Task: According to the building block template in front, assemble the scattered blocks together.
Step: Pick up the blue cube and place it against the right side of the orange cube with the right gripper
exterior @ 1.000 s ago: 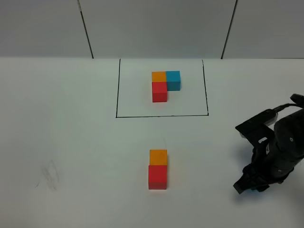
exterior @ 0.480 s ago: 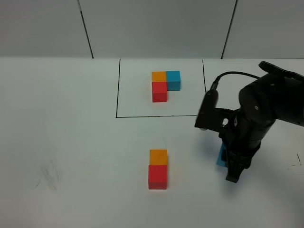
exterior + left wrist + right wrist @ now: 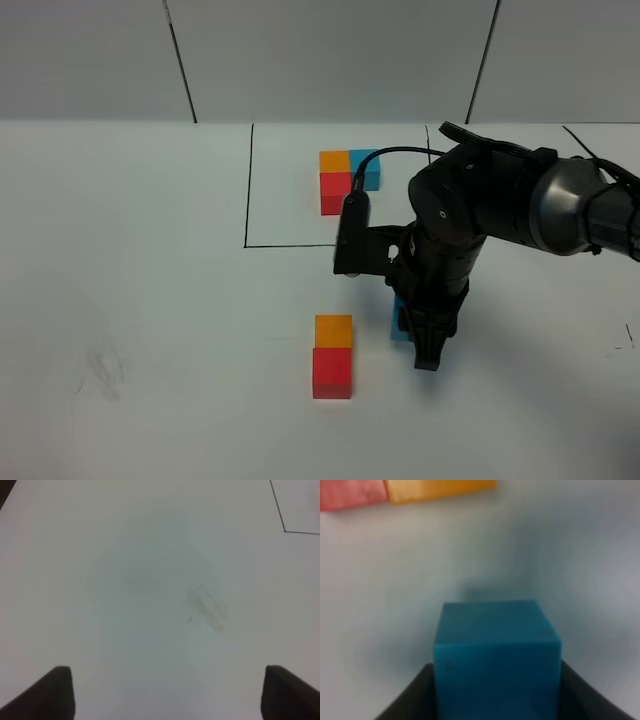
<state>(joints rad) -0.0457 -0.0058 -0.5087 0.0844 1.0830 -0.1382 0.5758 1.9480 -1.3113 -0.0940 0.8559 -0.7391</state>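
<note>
Item one: my right gripper (image 3: 415, 335). My fingers pinch the sky-blue cube (image 3: 496, 655) from two opposite sides; in the right wrist view the dark pads hug its flanks, and the white table (image 3: 150, 300) lies below. From the high camera, only a sliver of that cube (image 3: 399, 318) shows at the edge of my arm, near the right side of the orange cube and apart from it. Whether the cube rests on the table or hangs just above it, I cannot tell.

Item two: my left gripper (image 3: 165, 695). My fingers stand spread wide, nothing between them, over bare table marked with a faint grey smudge (image 3: 207, 607). A corner of the black line (image 3: 285, 530) shows at the far edge of that view.

Item three: the orange cube (image 3: 333, 331) and the red cube (image 3: 332, 372). They sit touching in a column, orange on the far side, red nearer the camera.

Item four: the building block template (image 3: 345, 180). A black-lined rectangle holds an orange cube and a blue cube side by side, with a red cube in front of the orange one; my right arm covers part of its right edge and near line.
</note>
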